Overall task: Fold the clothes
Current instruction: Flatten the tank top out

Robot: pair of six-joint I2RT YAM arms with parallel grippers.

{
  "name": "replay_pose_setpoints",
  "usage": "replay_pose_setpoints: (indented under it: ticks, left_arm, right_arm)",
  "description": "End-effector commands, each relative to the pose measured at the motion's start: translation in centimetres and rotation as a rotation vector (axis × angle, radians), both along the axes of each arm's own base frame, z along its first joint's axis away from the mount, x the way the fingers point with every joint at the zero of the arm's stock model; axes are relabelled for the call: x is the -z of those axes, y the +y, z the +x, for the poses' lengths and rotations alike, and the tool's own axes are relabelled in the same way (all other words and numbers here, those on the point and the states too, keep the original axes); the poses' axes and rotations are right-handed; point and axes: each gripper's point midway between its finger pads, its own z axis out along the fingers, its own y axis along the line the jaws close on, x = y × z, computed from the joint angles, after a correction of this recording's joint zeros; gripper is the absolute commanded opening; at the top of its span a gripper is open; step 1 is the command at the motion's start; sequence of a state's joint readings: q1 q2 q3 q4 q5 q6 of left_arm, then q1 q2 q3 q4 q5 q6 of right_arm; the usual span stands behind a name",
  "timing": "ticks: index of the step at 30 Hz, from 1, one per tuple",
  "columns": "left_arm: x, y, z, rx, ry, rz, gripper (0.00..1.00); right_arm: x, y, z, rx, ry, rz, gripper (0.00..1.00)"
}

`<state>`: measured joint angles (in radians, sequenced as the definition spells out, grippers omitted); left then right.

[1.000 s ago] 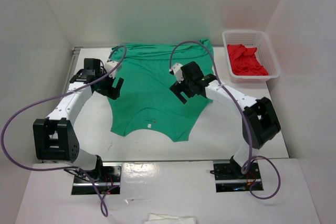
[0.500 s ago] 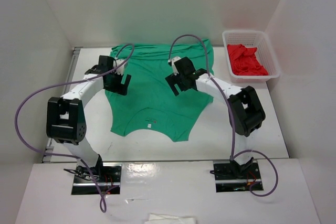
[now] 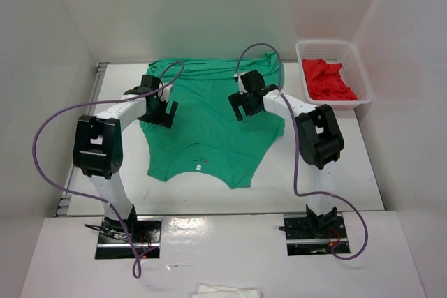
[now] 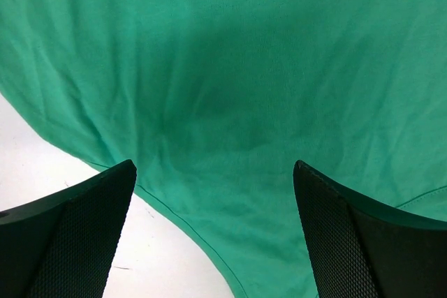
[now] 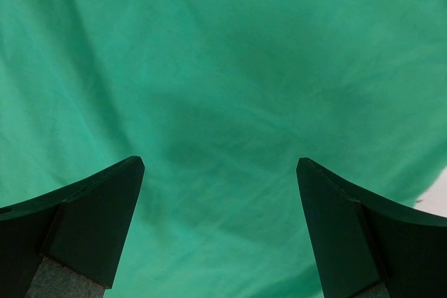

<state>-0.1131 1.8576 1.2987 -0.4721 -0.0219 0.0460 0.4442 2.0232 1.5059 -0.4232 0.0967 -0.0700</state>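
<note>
Top external view: white counter (image 3: 335,165) carries the green T-shirt (image 3: 202,134) spread flat, collar near the arms, hem toward the far wall, so its long axis runs near to far; left claw (image 3: 162,113) hangs over its left edge, right claw (image 3: 246,107) over its right half, both spread wide, gripping nothing, fabric straight below

No readable text anywhere. Small white neck label (image 3: 199,167) on green T-shirt (image 3: 209,127), lower centre of frame: too small to read.
</note>
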Motion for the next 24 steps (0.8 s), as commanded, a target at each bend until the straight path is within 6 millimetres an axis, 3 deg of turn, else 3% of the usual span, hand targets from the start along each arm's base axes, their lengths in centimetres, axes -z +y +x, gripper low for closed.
replay_pose_setpoints:
  ticks: [1,13,19,24]
  left_arm:
    - [-0.6,-0.1,1.0,-0.021,-0.022,0.013,0.99]
    - [2.1,0.3,-0.6,-0.053,0.082,0.053,0.99]
    - [3.1,0.6,-2.8,-0.051,0.174,0.067,0.99]
    - [3.9,0.4,-5.8,-0.038,0.271,0.051,0.99]
  right_arm:
    - [-0.8,0.9,1.0,-0.001,-0.009,0.046,0.99]
    - [1.8,0.1,-0.2,-0.016,0.078,0.012,0.99]
    - [2.9,-0.5,-1.9,-0.029,0.145,-0.012,0.99]
    - [2.5,-0.9,-3.8,-0.047,0.180,-0.012,0.99]
